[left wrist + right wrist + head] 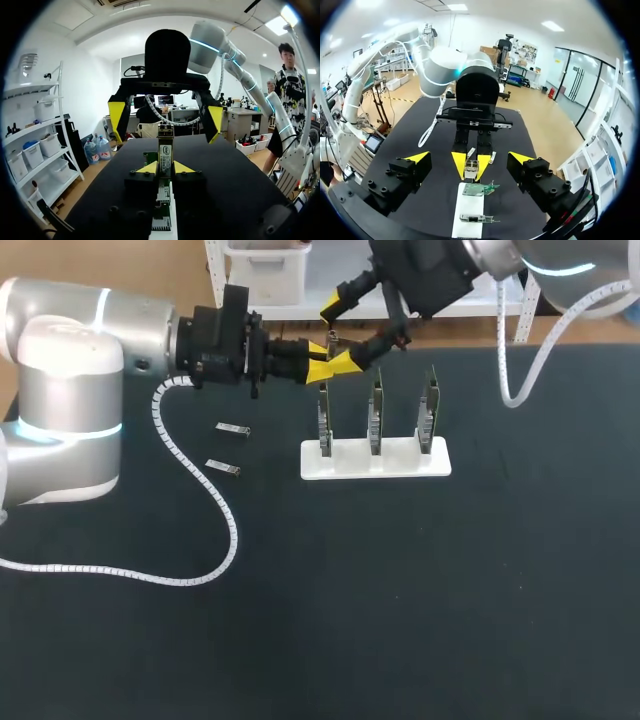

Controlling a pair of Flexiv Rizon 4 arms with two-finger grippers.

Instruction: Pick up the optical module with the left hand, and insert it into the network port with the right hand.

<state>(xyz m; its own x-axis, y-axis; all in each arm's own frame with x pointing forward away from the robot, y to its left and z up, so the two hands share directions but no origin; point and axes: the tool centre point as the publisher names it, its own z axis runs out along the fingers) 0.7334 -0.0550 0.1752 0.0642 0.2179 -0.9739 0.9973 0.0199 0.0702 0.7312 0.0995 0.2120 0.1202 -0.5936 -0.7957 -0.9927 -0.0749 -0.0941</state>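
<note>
Left gripper [322, 368], level from the left, pinches the small silver optical module [165, 150] upright above the leftmost green circuit board [324, 420] of a white stand [400, 462], flanked by the wide-spread right gripper [342, 335].

Clearance: upper centre crowded, lower half open.
Bare bench [400, 620] across lower frame. White stand [375, 462] with three upright boards blocks centre; left fingers [318, 372], clamping the optical module [165, 150], and spread right fingers [331, 307] crowd above its leftmost board [324, 418]. Two loose modules [233, 429] lie centre-left.
</note>
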